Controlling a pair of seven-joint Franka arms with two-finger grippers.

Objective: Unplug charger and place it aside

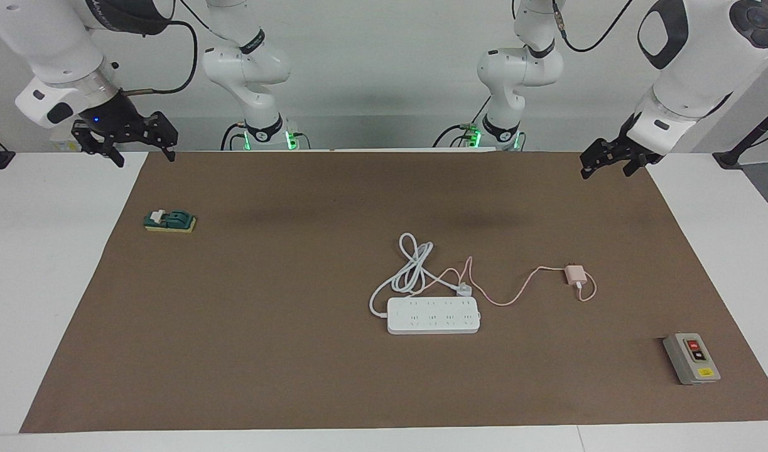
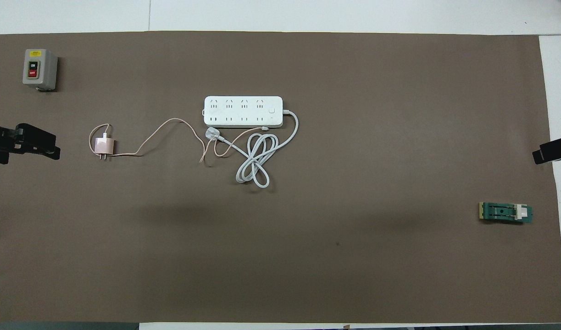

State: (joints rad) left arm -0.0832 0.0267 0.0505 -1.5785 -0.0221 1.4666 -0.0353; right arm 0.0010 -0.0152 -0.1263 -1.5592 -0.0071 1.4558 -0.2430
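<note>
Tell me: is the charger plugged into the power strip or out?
Out. The charger lies on the mat with its prongs bare, apart from the power strip, toward the left arm's end.

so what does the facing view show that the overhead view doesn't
Only the facing view shows the arms' bodies and bases, and the whole of both raised grippers: the right gripper and the left gripper, each over its own end of the brown mat. Only the overhead view shows the ON and OFF labels on the grey switch box. Both show the pink charger lying unplugged on the mat, apart from the power strip, and the green block.
</note>
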